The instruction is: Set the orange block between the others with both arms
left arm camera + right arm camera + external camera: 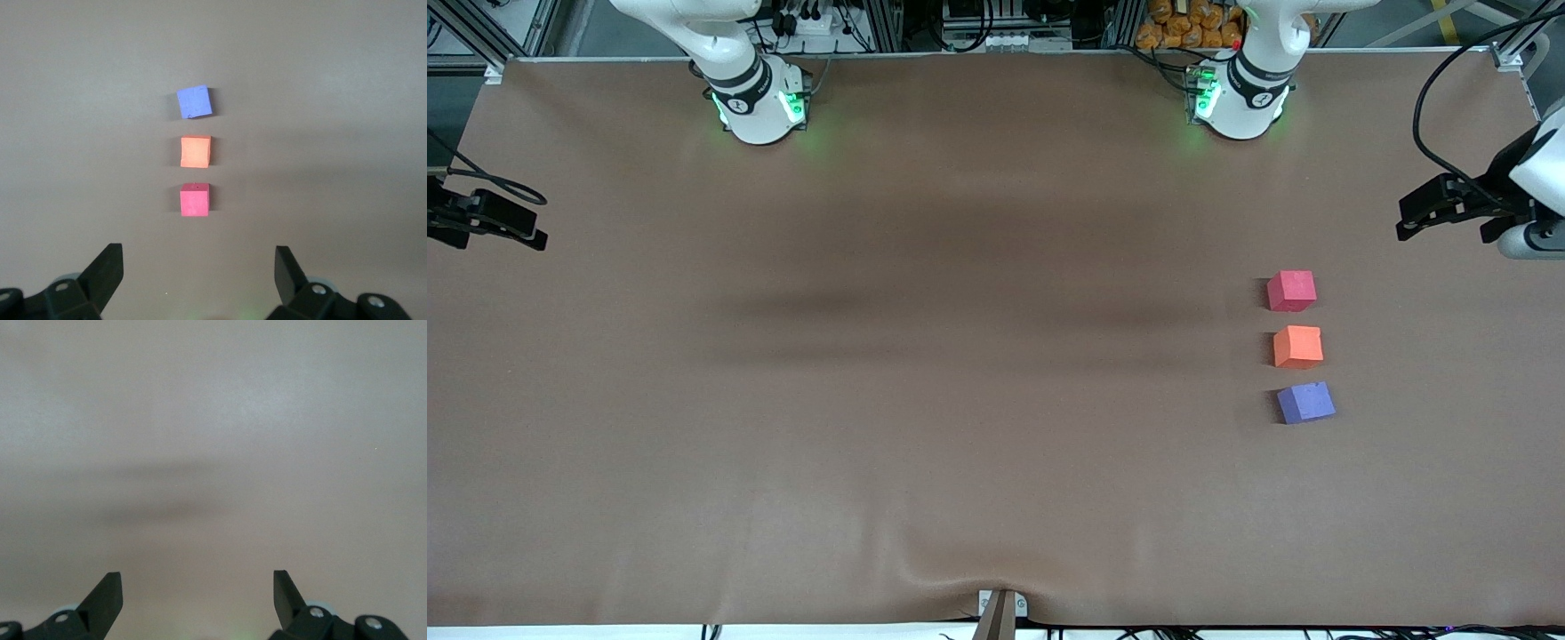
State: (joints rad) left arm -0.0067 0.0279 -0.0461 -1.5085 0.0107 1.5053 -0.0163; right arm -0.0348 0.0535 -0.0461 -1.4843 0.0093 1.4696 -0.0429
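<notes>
Front view first: orange block [1297, 346] sits on the counter [960, 356] between the red cube [1291, 291] and purple cube [1305, 402], well apart from both tools. Wrist views: our left tool [199, 270] and right tool [197, 590] are spread, empty. We judge the job placed; pull away high, no nudging.

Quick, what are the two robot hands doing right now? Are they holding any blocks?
Left tool: open, holding nothing, up at the left arm's end of the table.
Right tool: open, holding nothing, over bare table.
</notes>
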